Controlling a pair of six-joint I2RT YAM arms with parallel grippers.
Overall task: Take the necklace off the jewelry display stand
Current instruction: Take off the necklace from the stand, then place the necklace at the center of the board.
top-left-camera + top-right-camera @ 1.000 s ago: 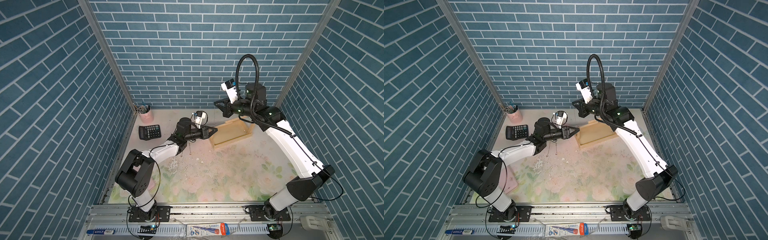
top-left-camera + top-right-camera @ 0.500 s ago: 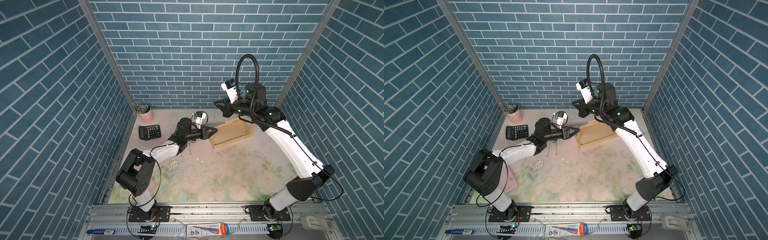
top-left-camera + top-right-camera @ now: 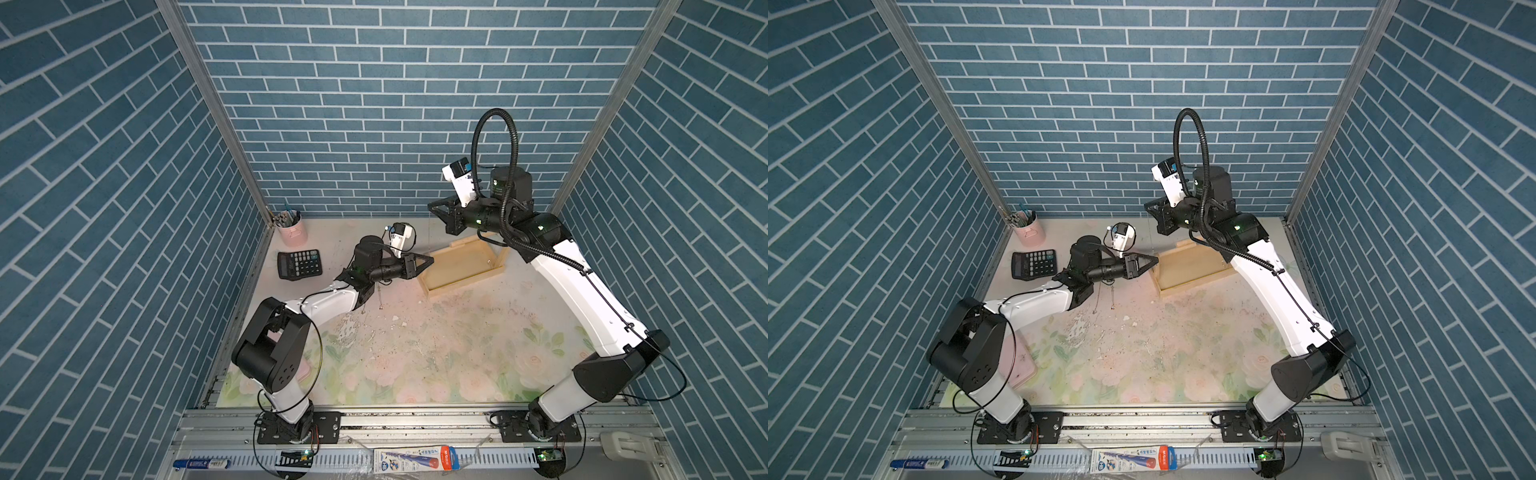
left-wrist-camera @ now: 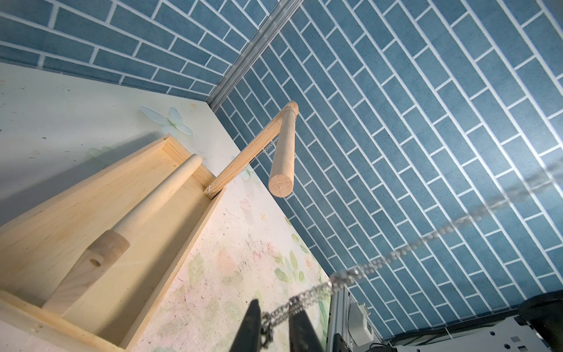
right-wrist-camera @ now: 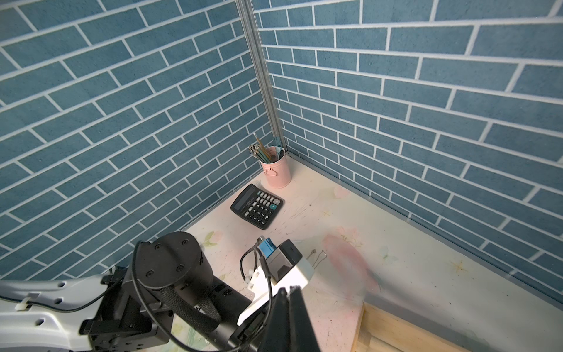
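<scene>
The pale-wood jewelry display stand (image 3: 461, 266) (image 3: 1187, 266) sits at the back of the mat. In the left wrist view its dowel bar (image 4: 283, 146) crosses above the tray. A fine chain (image 4: 243, 158) runs along the far post and over the bar. A silver necklace (image 4: 307, 300) passes between my left gripper's (image 4: 274, 307) fingers, which stand slightly apart. It stretches taut up out of frame. In both top views a thin line rises from the left gripper (image 3: 430, 261) to my raised right gripper (image 3: 432, 205). The right gripper (image 5: 289, 289) is shut.
A black calculator (image 3: 299, 264) and a pink pencil cup (image 3: 291, 230) stand in the back left corner. Loose chains (image 3: 380, 297) show by the left forearm. Brick walls close in on three sides.
The left gripper's jaws have narrowed around the chain. Both arms have stayed almost in place.
</scene>
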